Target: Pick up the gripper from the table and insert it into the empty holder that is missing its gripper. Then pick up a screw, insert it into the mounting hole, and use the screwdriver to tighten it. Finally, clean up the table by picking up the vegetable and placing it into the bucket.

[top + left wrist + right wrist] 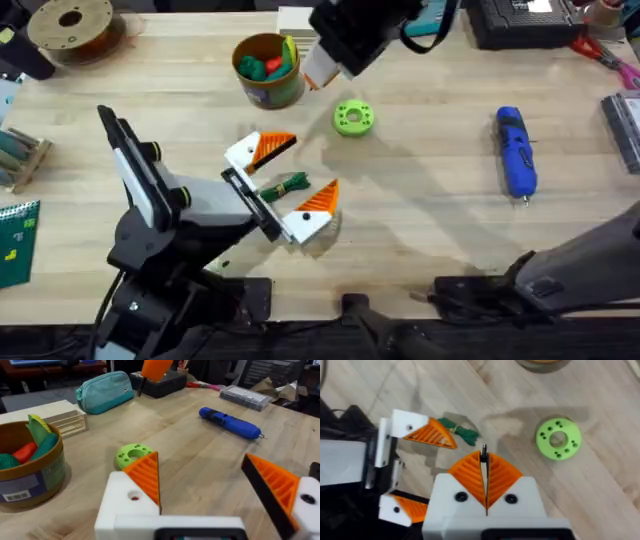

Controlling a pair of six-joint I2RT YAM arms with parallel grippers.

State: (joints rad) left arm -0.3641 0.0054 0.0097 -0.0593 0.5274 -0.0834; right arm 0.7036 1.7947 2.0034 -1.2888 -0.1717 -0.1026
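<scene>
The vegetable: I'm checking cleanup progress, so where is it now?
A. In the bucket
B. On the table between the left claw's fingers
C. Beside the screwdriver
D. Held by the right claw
B: the green vegetable lies on the table between the open fingers of the left claw.

Pale matt wood-grain table [420, 230], glossy blue plastic screwdriver [516, 150], ribbed orange pads [146, 474], apparently plastic.
</scene>
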